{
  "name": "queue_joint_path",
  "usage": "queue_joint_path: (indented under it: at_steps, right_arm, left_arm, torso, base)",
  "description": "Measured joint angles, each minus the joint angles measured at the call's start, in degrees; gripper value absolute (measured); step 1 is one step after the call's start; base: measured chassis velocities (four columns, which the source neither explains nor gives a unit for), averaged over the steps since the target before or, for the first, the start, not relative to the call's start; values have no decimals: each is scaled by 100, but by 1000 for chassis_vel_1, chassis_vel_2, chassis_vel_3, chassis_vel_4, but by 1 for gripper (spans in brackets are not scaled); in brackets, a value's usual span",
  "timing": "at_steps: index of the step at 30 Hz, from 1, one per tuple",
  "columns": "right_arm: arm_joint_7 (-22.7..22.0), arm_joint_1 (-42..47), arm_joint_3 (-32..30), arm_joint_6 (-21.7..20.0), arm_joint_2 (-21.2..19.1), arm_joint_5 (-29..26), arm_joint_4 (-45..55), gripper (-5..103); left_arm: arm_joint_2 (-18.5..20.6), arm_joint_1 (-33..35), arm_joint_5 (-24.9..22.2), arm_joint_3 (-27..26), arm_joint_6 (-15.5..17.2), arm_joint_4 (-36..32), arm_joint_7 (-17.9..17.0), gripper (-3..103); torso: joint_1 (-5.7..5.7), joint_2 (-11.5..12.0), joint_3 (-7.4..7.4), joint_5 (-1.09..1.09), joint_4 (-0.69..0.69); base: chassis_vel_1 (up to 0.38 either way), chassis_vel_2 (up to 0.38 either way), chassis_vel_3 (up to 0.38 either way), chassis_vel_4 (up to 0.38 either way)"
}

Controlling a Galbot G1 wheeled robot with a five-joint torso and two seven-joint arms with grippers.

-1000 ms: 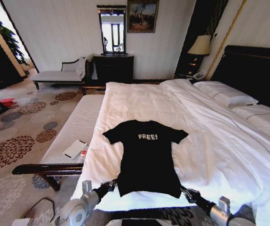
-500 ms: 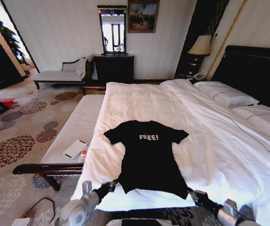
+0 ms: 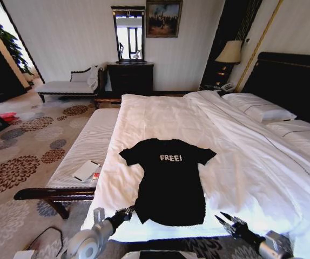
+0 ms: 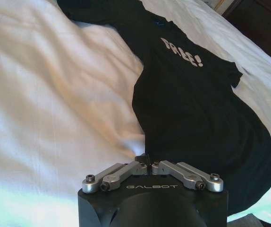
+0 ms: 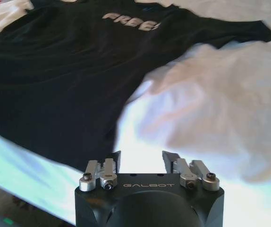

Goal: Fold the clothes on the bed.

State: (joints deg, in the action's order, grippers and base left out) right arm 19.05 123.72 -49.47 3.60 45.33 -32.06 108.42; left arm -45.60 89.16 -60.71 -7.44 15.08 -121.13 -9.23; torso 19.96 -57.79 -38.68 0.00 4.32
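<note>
Matt black cloth T-shirt (image 3: pixel 170 183) on smooth white bed (image 3: pixel 263 178) linen

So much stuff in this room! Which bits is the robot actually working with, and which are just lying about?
Part of the job:
black T-shirt
bed
left tool, shut at the shirt's hem
right tool, open beside the hem

Just lying about:
bench with a notepad
lamp
mirror
painting
</note>
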Motion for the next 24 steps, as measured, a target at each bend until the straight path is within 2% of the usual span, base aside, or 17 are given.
queue_joint_path:
  at_steps: [1, 5, 7, 10, 11, 13, 17, 24]
  right_arm:
    - [0, 0, 0, 0, 0, 0, 0, 48]
    - [96, -199, 220, 68, 51, 92, -89, 70]
    - [96, -260, 247, 69, 51, 83, -104, 70]
    - [-2, -470, 341, 82, 28, 87, -125, 86]
    - [-2, -470, 341, 82, 28, 87, -125, 86]
    - [-73, -602, 400, 59, 12, 26, -90, 96]
    - [-113, -788, 561, -7, -50, 24, -43, 100]
    - [84, -843, 718, 22, -99, 197, -49, 100]
  left_arm:
    - [0, 0, 0, 0, 0, 0, 0, 0]
    - [18, -5, -32, -39, -3, -59, -26, 0]
    - [36, -7, -55, -62, -4, -75, -30, 0]
    - [104, -22, -162, -127, -9, -169, -67, 0]
    - [104, -22, -162, -127, -9, -169, -67, 0]
    - [130, -44, -226, -150, -10, -239, -100, 0]
    - [143, -120, -325, -193, -12, -307, -160, 0]
    - [141, -203, -553, -541, -34, -240, -206, 0]
  torso:
    - [0, 0, 0, 0, 0]
    - [0, 0, 0, 0, 0]
    - [0, 0, 0, 0, -1]
    - [0, 0, 0, 0, -1]
    - [0, 0, 0, 0, -1]
    - [0, 0, 0, 0, -1]
    - [0, 0, 0, 0, -2]
    - [0, 0, 0, 0, -2]
  base:
    - [0, 0, 0, 0]
    - [0, 0, 0, 0]
    - [0, 0, 0, 0]
    - [0, 0, 0, 0]
    - [0, 0, 0, 0]
    - [0, 0, 0, 0]
    - [0, 0, 0, 0]
    - [0, 0, 0, 0]
